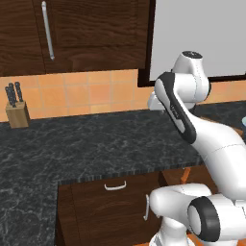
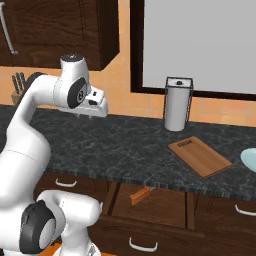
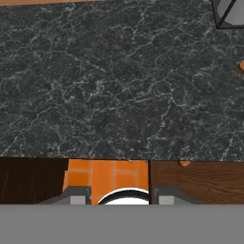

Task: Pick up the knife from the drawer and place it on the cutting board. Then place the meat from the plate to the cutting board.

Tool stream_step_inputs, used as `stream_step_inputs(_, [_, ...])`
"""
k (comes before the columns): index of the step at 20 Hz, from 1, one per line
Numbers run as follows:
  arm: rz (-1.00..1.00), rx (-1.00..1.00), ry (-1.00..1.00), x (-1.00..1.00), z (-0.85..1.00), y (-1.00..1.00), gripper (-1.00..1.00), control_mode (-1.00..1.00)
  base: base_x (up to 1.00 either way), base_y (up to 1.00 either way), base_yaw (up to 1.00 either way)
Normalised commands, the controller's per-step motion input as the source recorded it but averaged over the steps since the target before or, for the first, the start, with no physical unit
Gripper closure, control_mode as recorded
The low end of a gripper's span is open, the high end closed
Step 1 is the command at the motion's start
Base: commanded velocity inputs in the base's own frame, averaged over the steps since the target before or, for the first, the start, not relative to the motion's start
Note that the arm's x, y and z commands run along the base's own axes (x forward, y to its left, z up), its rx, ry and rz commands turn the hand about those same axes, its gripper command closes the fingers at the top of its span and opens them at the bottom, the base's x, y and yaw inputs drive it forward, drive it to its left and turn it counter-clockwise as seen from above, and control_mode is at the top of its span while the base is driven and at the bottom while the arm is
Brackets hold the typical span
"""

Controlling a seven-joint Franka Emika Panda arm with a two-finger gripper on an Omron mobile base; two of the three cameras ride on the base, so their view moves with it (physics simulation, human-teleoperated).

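My cameras give flat, even, rendered light with no clear source. The counter (image 1: 96,139) shows no glare, only faint soft shading under my arm. Edges look slightly soft and pixelated; no lens distortion.

A light-brown wooden cutting board (image 2: 199,156) lies flat and bare on the dark marbled surface (image 2: 125,150), slot end toward the wall. A pale blue-green plate (image 2: 249,159) sits just beside it. Below, the knife's (image 2: 140,195) orange-brown handle pokes from the open drawer (image 2: 150,202).
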Motion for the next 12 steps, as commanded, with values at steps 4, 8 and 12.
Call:
stream_step_inputs(4, [0.00,0.00,0.00,-0.18,-0.04,0.00,-1.00,-1.00,0.00,0.00,0.00])
stream_step_inputs(8, [0.00,0.04,0.00,-0.75,-0.29,-0.01,-1.00,-1.00,0.00,0.00,0.00])
stream_step_inputs(12, [0.00,0.08,0.00,-0.84,-0.62,-0.01,-1.00,-1.00,0.00,0.00,0.00])
